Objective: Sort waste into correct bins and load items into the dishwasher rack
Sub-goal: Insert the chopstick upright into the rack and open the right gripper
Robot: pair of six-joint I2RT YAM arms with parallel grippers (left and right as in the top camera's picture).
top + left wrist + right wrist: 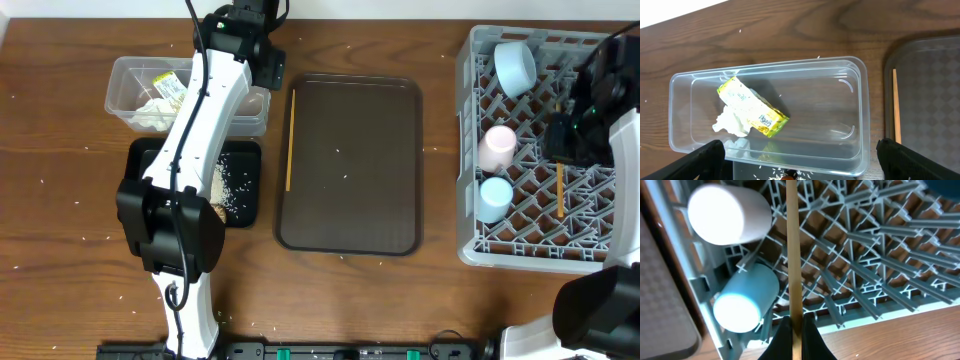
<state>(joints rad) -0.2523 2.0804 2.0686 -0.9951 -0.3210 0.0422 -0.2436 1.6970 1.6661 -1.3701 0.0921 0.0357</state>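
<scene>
The right gripper (795,327) is clamping a chopstick (793,245) near its middle, holding it over the rack (880,240) beside the pink cup (730,215) and blue cup (745,305). Being light, stiff and thin, it is probably liable to pivot; this mid-length hold looks steadier. A second chopstick (290,140) is lying on the brown tray (350,160). The left gripper (800,150), jaws wide apart, is hovering over the tub (860,100), which is holding a wrapper (752,107) and tissue (732,122). Rice (238,185) is sitting in the black tray (250,215).
</scene>
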